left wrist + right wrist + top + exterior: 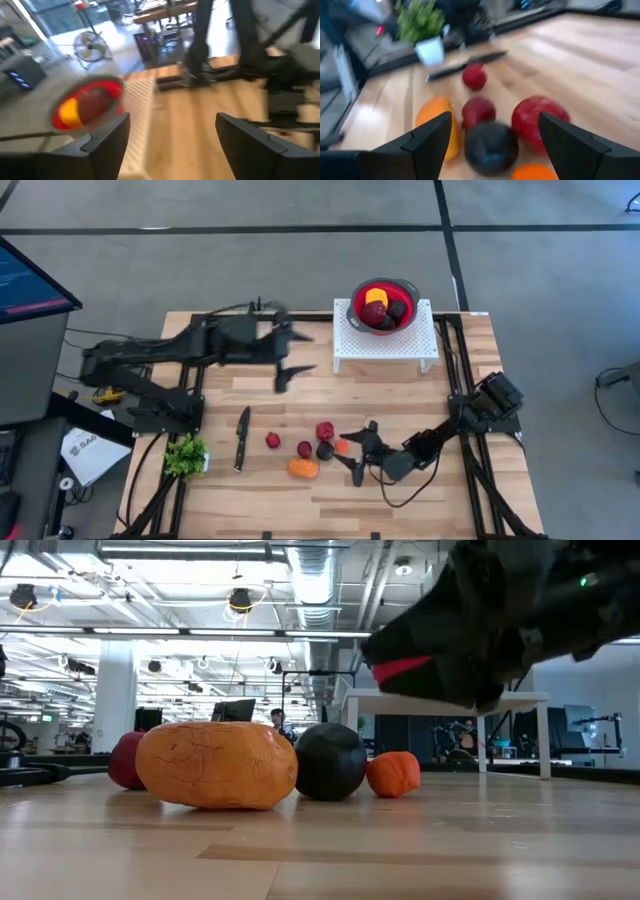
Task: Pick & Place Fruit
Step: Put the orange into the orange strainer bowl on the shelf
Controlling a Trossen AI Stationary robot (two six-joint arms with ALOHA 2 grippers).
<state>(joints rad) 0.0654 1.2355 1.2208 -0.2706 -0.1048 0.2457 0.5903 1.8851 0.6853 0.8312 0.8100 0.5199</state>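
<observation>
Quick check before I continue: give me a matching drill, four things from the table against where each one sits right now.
Things:
1. red bowl
2. knife
3. leafy green bunch
4. dark purple fruit

Places:
A. near the table's left edge, beside the knife
B. on the white perforated stand
C. just ahead of the right tool, among the loose fruit
D. flat on the wood, between the green bunch and the small red fruit

Pairs: 1-B, 2-D, 3-A, 4-C
</observation>
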